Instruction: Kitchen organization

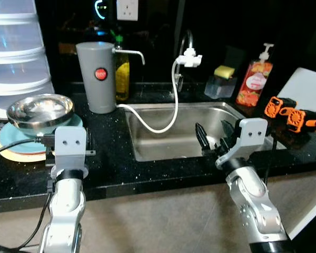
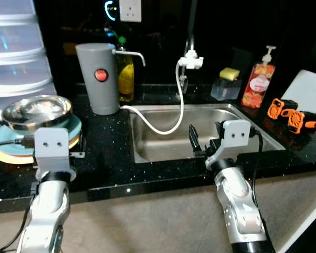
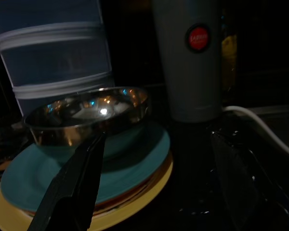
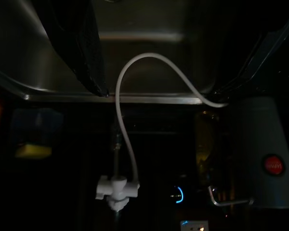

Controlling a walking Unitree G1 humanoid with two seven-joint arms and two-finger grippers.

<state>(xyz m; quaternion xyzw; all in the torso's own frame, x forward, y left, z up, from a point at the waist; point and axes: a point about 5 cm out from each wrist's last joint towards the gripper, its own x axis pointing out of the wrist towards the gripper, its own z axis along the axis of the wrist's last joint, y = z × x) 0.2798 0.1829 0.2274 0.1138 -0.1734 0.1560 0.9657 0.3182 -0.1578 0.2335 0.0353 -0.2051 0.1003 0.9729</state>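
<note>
Black speckled countertop (image 1: pixel 110 174) runs across my head cameras, with a steel sink (image 1: pixel 147 150) set into it at about one o'clock from where I stand. At ten o'clock sits a stack of plates (image 1: pixel 21 145), a teal one over a yellow one, and a shiny steel bowl (image 1: pixel 40 110) rests on top of the teal plate. My left gripper (image 3: pixel 149 163) hovers just in front of that stack; through the left wrist camera I see one black finger (image 3: pixel 74 187) low beside the bowl and the other well off to the side, so the jaws are spread wide with nothing between them.

At eleven o'clock stands a tall grey water filter (image 1: pixel 96 76) with a red badge, and a white hose (image 1: pixel 163 124) loops from it down into the sink and up to the faucet fitting (image 1: pixel 188 59). A bottle of yellow liquid (image 1: pixel 122 74) stands just behind the filter.

My right gripper (image 1: pixel 213 134) hangs over the sink's right part, fingers parted and empty. At two o'clock I see a sponge holder (image 1: pixel 221 81), a red soap dispenser (image 1: pixel 255 79) and two orange-and-black objects (image 1: pixel 292 113) on the counter's right end.
</note>
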